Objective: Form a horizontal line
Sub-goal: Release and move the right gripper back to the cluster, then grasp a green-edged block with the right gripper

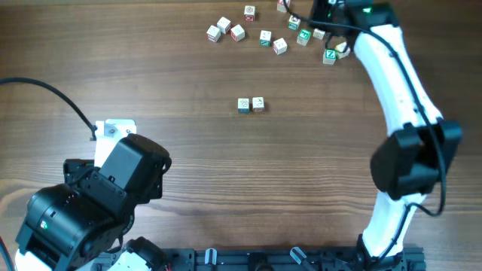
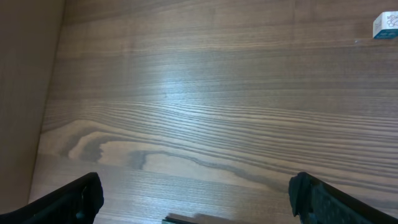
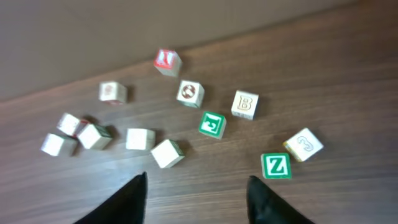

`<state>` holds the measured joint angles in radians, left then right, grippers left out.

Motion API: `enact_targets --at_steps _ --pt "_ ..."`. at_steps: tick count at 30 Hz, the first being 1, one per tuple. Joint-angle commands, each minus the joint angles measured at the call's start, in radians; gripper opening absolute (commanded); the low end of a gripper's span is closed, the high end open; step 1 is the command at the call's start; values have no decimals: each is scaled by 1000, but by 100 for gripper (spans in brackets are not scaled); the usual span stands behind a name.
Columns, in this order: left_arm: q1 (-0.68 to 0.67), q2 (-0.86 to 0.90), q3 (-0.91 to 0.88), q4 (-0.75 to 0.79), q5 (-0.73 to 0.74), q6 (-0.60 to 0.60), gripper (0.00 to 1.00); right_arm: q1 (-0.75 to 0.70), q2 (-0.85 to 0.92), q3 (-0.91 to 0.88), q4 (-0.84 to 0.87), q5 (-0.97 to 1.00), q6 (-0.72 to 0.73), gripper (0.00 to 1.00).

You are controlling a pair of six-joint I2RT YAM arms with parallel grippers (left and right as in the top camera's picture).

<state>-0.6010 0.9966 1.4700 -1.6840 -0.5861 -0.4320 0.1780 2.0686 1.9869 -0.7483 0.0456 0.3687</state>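
The horizontal line [image 1: 251,105] is two small pale letter cubes side by side at the table's middle, a bluish-printed one [image 1: 243,105] on the left and a reddish-printed one [image 1: 258,105] just right of it. My right gripper [image 3: 196,193] is open and empty above the loose cubes at the far edge [image 1: 325,22]. A pale cube [image 3: 167,153] lies just ahead of its left finger. A green Z cube [image 3: 275,166] lies just outside its right finger. My left gripper [image 2: 193,199] is open and empty over bare wood at the near left.
Several loose cubes lie scattered along the far edge [image 1: 265,36], among them a green-faced one [image 3: 212,124], a B cube [image 3: 245,104] and a yellow-edged one [image 3: 303,144]. A single cube [image 2: 385,26] shows far ahead in the left wrist view. The left arm [image 1: 113,188] fills the near left corner.
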Motion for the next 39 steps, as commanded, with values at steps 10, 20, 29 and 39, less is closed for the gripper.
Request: enact_targets --at_steps 10,20,29,39 --pt "3 -3 2 0 -6 -21 100 10 354 -4 283 16 157 72" --pt "3 -3 2 0 -6 -21 100 11 477 -4 411 22 239 71" --pt "3 -3 2 0 -6 -21 100 5 468 -2 390 29 274 35" --pt "3 -3 2 0 -6 -21 100 0 88 -2 -67 -2 -80 35"
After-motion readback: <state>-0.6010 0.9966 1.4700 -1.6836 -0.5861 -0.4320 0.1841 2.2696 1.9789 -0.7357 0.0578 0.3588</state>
